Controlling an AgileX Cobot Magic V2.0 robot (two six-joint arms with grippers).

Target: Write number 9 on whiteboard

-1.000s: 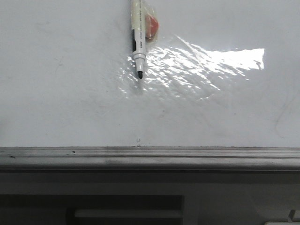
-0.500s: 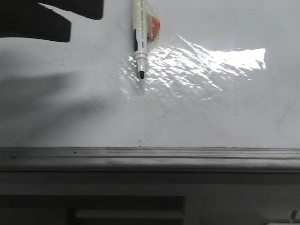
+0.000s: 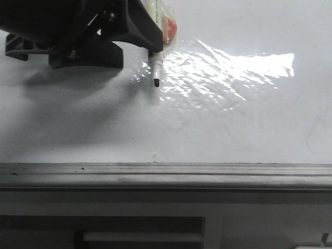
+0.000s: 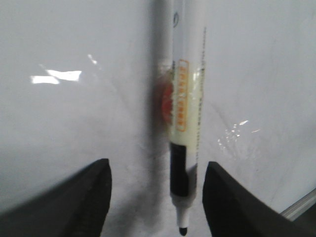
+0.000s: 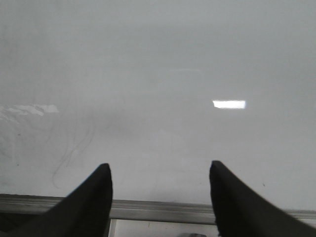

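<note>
The whiteboard (image 3: 233,124) fills most of the front view, a glossy white surface with faint grey smudges, a bright glare patch and a grey metal rail (image 3: 166,174) along its near edge. No black stroke of the number 9 shows anywhere on it, so the writing has not begun. The left arm's dark bulk sits over the board's upper left, casting a shadow below it. Its left gripper (image 4: 155,197) is spread wide, and in the left wrist view the two black fingers (image 4: 89,197) stand on either side of the marker (image 4: 185,123) without touching it. The marker lies flat on the board, uncapped, its dark tip (image 3: 155,83) pointing toward the rail, with a small red-orange patch (image 3: 168,27) beside its barrel. The right gripper (image 5: 160,197) hangs open over bare board near the rail, holding nothing. By this reading the task is at its very start: the marker must be grasped, lifted and then drawn across the board.
</note>
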